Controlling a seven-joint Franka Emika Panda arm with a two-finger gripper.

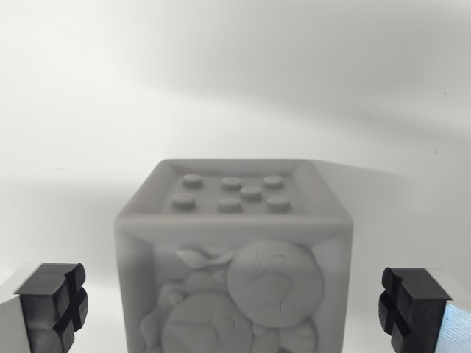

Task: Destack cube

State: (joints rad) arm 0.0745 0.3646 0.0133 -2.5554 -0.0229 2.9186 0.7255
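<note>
Broadly, the desk (235, 88) fills the whole background of the wrist view: a plain, pale, matte surface, brighter toward the upper left, with a soft band of shadow running across the middle right. Nothing on it gives texture or marking.

Next in size, the cube (234, 257) sits in the lower centre of the frame, grey all over. Its top face is recessed inside a raised rim and carries seven round studs (three in the far row, one offset just below it, three in the near row). The face turned toward the camera bears a moulded relief of rounded cartoon-like shapes; the lower part of that face runs out of frame, so what the cube rests on cannot be told from this view.

Smallest, the claw (235, 309): only its two fingertips show, one pad (53, 303) at the wrist view's left bottom corner, the other at the right bottom corner. Both are black, with cross-shaped grooves, mounted on pale metal fingers.

Relation: the claw stands wide apart, and the cube lies between the two pads, roughly centred. Clear gaps of desk show on both sides, so neither pad touches the cube. Nothing is gripped.
</note>
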